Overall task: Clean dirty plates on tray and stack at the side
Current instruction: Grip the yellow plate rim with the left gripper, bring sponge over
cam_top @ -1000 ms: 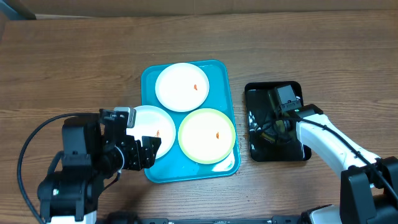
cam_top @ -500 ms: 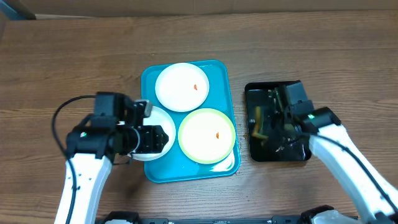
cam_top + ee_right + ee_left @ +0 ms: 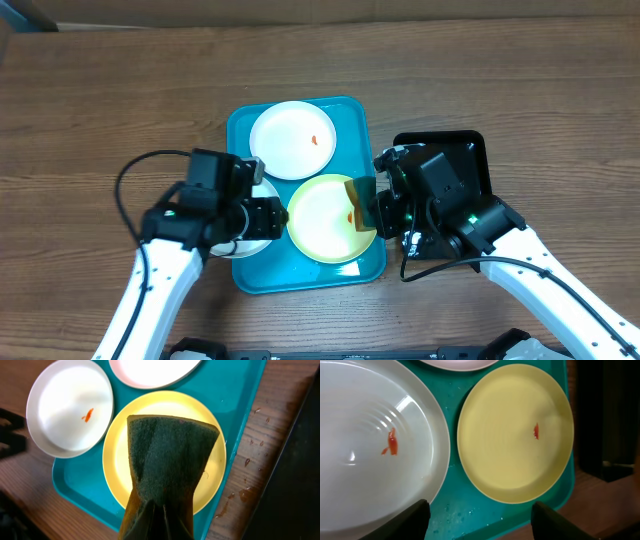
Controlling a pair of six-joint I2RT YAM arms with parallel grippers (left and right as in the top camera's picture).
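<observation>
The turquoise tray (image 3: 290, 272) holds three plates. A white plate (image 3: 292, 140) with an orange smear lies at the back. A yellow-green plate (image 3: 320, 222) with a smear lies front right. A second smeared white plate (image 3: 268, 192) lies front left, overhanging the tray's left edge. My left gripper (image 3: 270, 215) is open and empty above this plate's right edge; the left wrist view shows its fingers (image 3: 480, 522) over wet tray floor (image 3: 470, 510). My right gripper (image 3: 160, 520) is shut on a dark green sponge (image 3: 170, 455) hanging over the yellow-green plate (image 3: 120, 445).
A glossy black tray (image 3: 470, 150) stands right of the turquoise tray, partly under my right arm. Water drops lie on the wood (image 3: 250, 460) between the two trays. Bare wooden table lies left of the tray and behind it.
My right gripper has lifted the sponge off the black tray and carried it left over the yellow-green plate. My left gripper has moved right, over the front-left white plate.
</observation>
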